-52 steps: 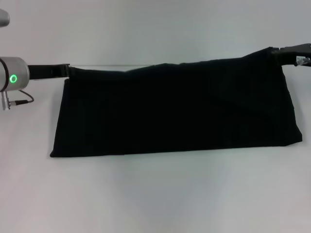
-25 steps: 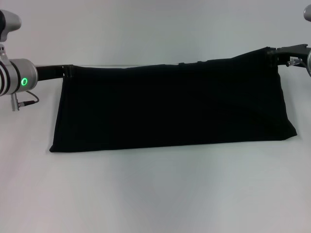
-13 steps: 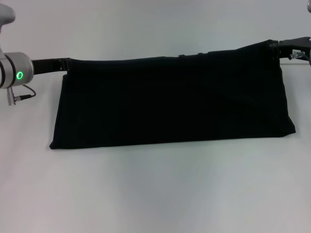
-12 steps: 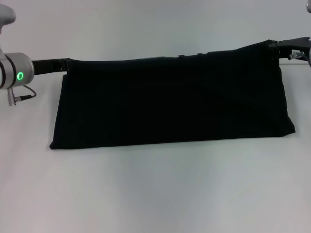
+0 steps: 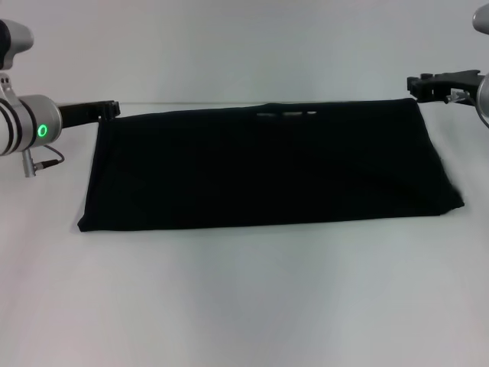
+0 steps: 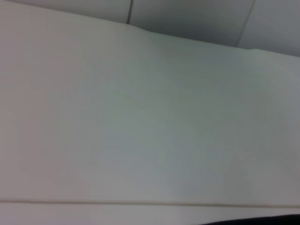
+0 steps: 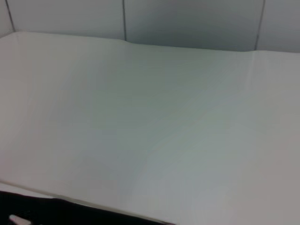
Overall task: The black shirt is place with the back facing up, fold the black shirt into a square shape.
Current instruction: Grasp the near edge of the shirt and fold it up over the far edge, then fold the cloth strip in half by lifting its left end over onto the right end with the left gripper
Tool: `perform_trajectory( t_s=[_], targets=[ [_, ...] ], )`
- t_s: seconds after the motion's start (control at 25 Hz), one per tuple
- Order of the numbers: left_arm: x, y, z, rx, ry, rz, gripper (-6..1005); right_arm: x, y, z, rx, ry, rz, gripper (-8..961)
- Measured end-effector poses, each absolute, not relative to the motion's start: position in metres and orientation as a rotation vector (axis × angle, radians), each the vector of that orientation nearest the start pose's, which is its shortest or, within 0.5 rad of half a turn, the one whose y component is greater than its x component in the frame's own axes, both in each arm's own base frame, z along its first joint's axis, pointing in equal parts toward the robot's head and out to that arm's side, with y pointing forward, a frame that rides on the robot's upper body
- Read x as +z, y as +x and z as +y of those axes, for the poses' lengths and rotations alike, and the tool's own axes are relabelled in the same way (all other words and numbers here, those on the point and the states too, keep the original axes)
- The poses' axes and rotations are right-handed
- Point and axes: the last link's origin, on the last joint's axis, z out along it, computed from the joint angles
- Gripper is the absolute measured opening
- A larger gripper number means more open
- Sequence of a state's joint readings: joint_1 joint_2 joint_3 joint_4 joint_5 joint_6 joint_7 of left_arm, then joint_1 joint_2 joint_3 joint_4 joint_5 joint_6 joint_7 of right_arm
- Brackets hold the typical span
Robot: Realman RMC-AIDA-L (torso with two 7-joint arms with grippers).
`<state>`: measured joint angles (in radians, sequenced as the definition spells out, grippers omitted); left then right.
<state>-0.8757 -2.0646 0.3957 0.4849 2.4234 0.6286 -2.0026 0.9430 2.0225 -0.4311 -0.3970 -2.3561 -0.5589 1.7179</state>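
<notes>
Black shirt (image 5: pixel 267 164) lies flat mid-desk (image 5: pixel 244 306), folded into a wide band running left-right. Left end effector (image 5: pixel 111 108) and right end effector (image 5: pixel 416 82) hover beside its far corners; their grip I can't tell.

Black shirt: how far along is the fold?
Done: the black shirt lies flat as a wide folded band on the table. In hand: the left hand and right hand sit at its far corners, apparently clear of the cloth. Left: the band is still far wider than deep, so side folds remain to make a square.
</notes>
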Motion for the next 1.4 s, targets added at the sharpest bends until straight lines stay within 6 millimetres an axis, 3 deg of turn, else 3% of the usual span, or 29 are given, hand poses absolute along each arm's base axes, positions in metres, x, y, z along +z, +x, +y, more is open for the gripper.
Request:
perform_trajectory(
  t_s=[0.08, 0.28, 0.44, 0.6, 0.76, 0.92, 1.08, 1.4],
  targets=[
    [0.026, -0.278, 0.469, -0.357, -1.845, -1.197, 33, 0.032, 0.257, 0.49, 0.233, -1.967, 0.893, 137],
    [0.025, -0.283, 0.468, -0.352, -1.816, -1.211, 221, 0.042, 0.261, 0.491, 0.24, -1.95, 0.9, 240],
    [0.027, -0.284, 0.465, -0.372, -1.839, -1.248, 502, 0.052, 0.262, 0.486, 0.281, -1.996, 0.954, 323],
    [0.035, -0.282, 0.45, -0.422, -1.967, -1.339, 690, 0.065, 0.267, 0.47, 0.298, -2.09, 1.037, 529],
    [0.051, -0.284, 0.43, -0.476, -2.055, -1.442, 769, 0.079, 0.279, 0.448, 0.29, -2.163, 1.112, 718],
    [0.061, -0.293, 0.407, -0.498, -2.07, -1.563, 849, 0.083, 0.29, 0.426, 0.31, -2.226, 1.188, 715],
    [0.063, -0.304, 0.401, -0.486, -2.028, -1.61, 909, 0.084, 0.295, 0.413, 0.328, -2.261, 1.237, 714],
    [0.056, -0.322, 0.391, -0.399, -1.983, -1.641, 914, 0.077, 0.296, 0.409, 0.334, -2.278, 1.263, 713]
  ],
)
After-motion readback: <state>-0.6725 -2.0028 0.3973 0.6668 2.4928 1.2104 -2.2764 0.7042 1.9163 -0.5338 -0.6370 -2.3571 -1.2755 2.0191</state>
